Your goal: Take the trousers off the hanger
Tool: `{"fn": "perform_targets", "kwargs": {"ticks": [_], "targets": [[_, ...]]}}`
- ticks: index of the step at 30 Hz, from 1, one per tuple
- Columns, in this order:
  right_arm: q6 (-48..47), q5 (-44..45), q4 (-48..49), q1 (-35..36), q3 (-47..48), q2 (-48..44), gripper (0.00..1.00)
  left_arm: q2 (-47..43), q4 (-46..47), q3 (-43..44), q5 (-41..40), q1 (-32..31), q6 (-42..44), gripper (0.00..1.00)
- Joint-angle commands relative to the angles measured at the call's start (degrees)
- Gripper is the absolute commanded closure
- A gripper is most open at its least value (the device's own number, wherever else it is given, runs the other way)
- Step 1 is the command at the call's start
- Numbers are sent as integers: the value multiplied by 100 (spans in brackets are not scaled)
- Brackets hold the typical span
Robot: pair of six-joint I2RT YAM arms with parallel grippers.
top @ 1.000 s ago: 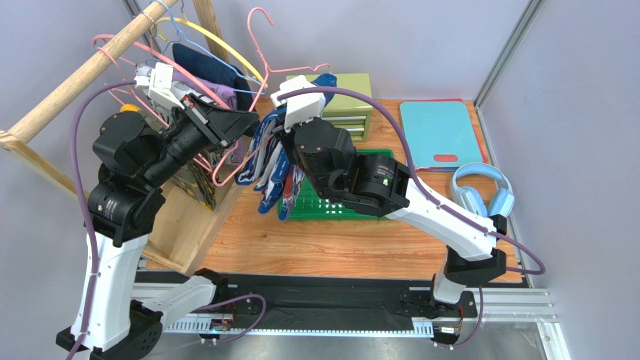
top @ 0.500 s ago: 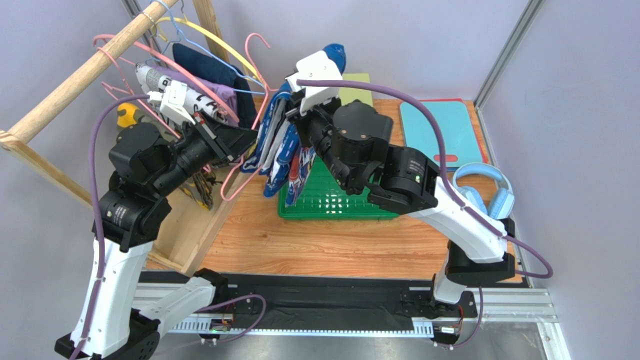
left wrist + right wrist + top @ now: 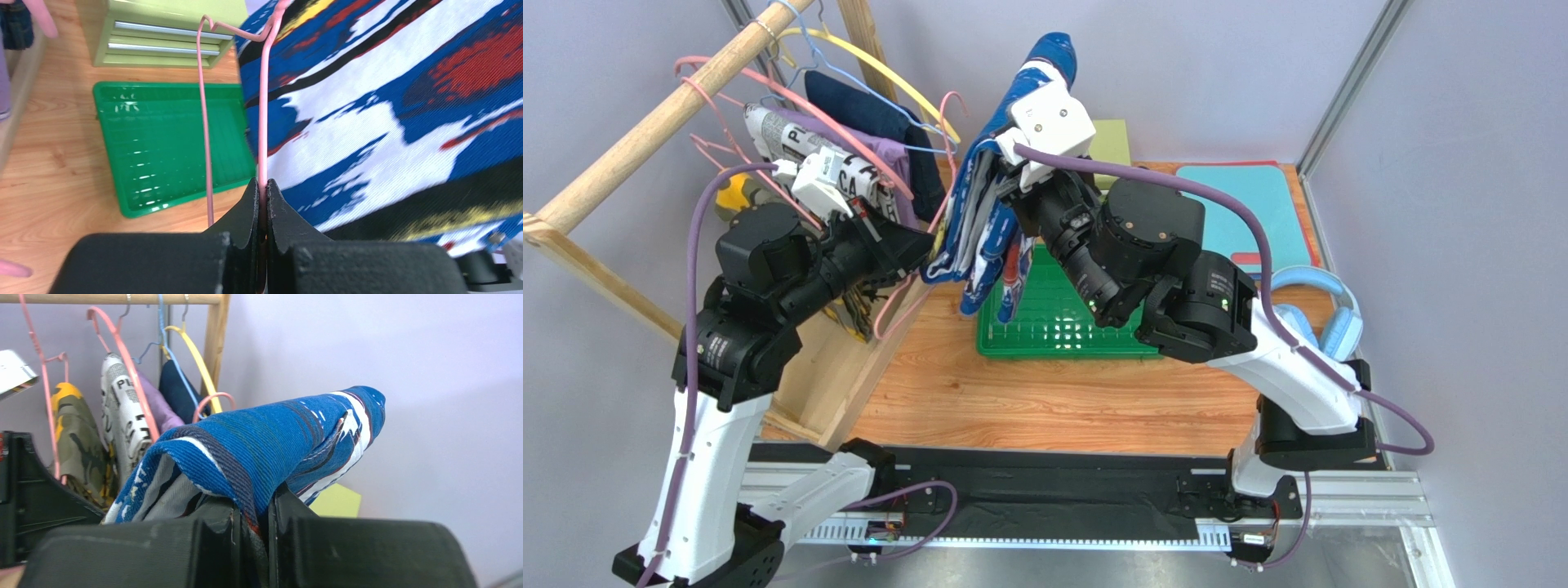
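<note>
Up above the green tray (image 3: 1075,331), the right end effector (image 3: 251,508) is pinching shut on the trousers (image 3: 276,438), holding them high; the left end effector (image 3: 261,184) is clamping the hanger (image 3: 265,110) wire beside them; separation seems underway; next, the cloth needs drawing clear of the wire.

Green tray (image 3: 1063,328), blue headphones (image 3: 1290,328), teal board (image 3: 1259,190), drawer box (image 3: 166,30)

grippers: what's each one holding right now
Left gripper: shut on the pink wire hanger.
Right gripper: shut on the blue print trousers.
</note>
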Motion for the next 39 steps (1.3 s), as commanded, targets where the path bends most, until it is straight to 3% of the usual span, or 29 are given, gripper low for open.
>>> {"fn": "perform_targets", "kwargs": {"ticks": [1,6,9,12,15,18,19,22,26,39], "targets": [[-653,625,1053,2,-151,-910,100,-1,-212,383,-138,-13,610,100],[-593,1056,1053,-138,-1635,-1604,100,34,-414,620,-191,-4,848,100],[430,978,572,-628,-2602,-2166,100,78,-572,823,-234,-4,953,100],[970,505,218,-1155,-3630,-2737,100,96,-722,972,-322,-4,1024,100],[1077,-532,244,-1692,-4639,-3177,100,96,-783,1078,-314,-4,1015,100],[886,-1771,805,-2263,-5642,-3800,100,122,-784,1192,-252,-4,1006,100],[623,-2095,1434,-2352,-6455,-4011,100,131,-792,1218,-235,-4,1006,100],[594,-2502,2134,-2870,-7339,-4531,100,166,-845,1341,-182,-4,1032,100],[543,-3276,2204,-3688,-7754,-4707,100,201,-854,1377,-68,-4,980,100],[-334,-3487,2855,-4832,-7676,-4304,100,157,-836,1412,143,-4,953,100]]}}
